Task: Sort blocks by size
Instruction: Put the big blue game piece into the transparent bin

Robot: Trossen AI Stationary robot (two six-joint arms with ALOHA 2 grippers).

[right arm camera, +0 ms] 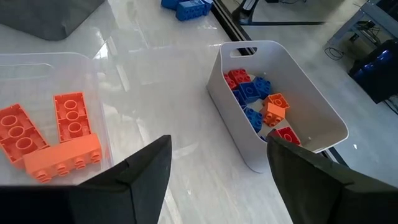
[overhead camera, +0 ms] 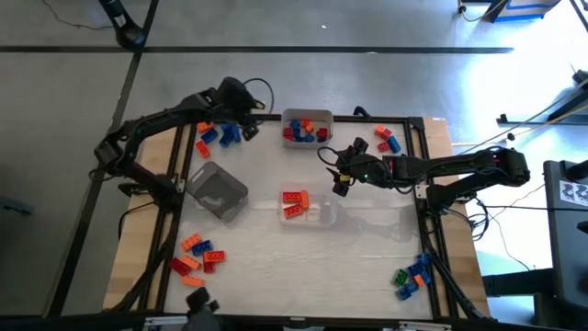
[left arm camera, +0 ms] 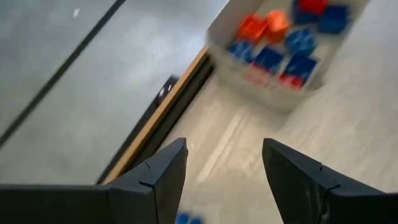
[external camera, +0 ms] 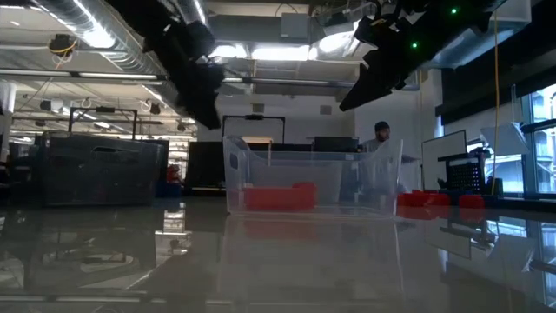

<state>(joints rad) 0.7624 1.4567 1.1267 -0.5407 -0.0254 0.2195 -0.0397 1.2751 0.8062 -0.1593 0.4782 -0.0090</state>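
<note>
Blocks [overhead camera: 303,131] in white bin [overhead camera: 307,116]; both arms above, fingers apart.

No readable text, labels, brands or numbers anywhere, blocks [right arm camera: 59,134] plain and studded only, white bin [right arm camera: 323,118] unmarked, a patterned marker card at the far right edge [overhead camera: 575,192] too small to read

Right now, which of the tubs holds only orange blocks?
The clear tub mid-table: it holds just three long orange blocks. The white tub at the far edge holds small red, blue and orange ones.
</note>
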